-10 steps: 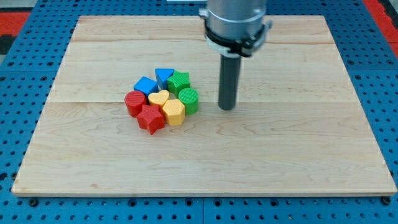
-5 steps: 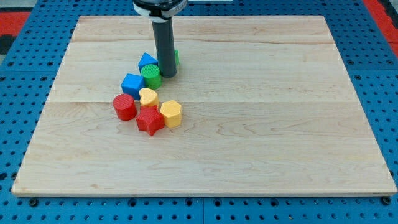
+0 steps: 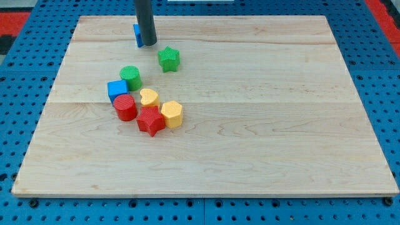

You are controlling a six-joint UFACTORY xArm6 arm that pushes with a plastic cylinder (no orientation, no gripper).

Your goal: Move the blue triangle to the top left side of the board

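The blue triangle (image 3: 136, 34) lies near the board's top edge, left of the middle, mostly hidden behind my rod. My tip (image 3: 147, 44) rests against its right side. Below it stand the green star (image 3: 169, 59), the green cylinder (image 3: 130, 77) and the blue cube (image 3: 116, 90). Further down are the red cylinder (image 3: 125, 107), the yellow heart (image 3: 149, 97), the red star (image 3: 150, 120) and the yellow hexagon (image 3: 172, 114), packed close together.
The wooden board (image 3: 281, 125) lies on a blue pegboard surface (image 3: 12, 125). A red area (image 3: 381, 9) shows at the view's top right corner.
My rod swept from the cluster's right to the upper left, pushing the blue triangle up toward the top edge. The green star was pushed apart, and the green cylinder and blue cube ended up side by side.
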